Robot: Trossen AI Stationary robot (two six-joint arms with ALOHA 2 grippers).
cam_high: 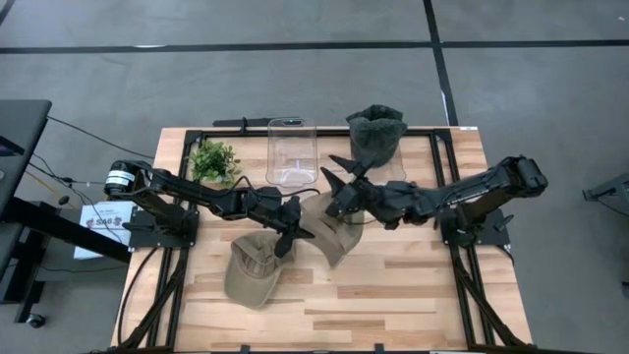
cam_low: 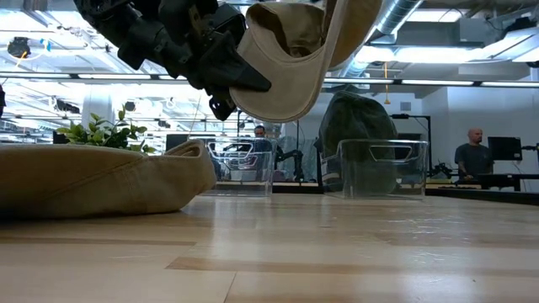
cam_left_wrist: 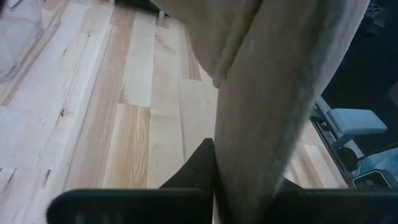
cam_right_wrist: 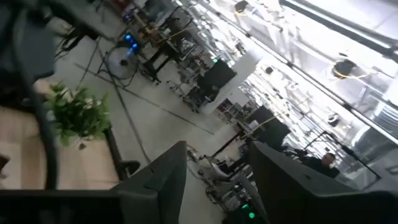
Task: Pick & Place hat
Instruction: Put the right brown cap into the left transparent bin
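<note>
We see the wooden tabletop [cam_high: 393, 295] carrying everything, with both dark arms reaching inward from its left and right edges toward the middle. Near the far edge stand two clear bins: the empty one [cam_high: 291, 152] near the centre and the second bin [cam_high: 377, 157] just to the right of it, holding a dark green hat [cam_high: 376, 133]. A tan hat [cam_high: 254, 269] lies flat on the wood toward the near edge, left of centre. A second tan hat [cam_high: 334, 228] hangs in the air over the middle of the tabletop, pinched by the left gripper [cam_high: 291, 234], whose jaws are closed on its cloth. The right gripper [cam_high: 339, 183] sits just beside that raised hat, pointing up and away, its jaws apart and holding nothing. A small green plant [cam_high: 214, 160] stands by the far left corner.
</note>
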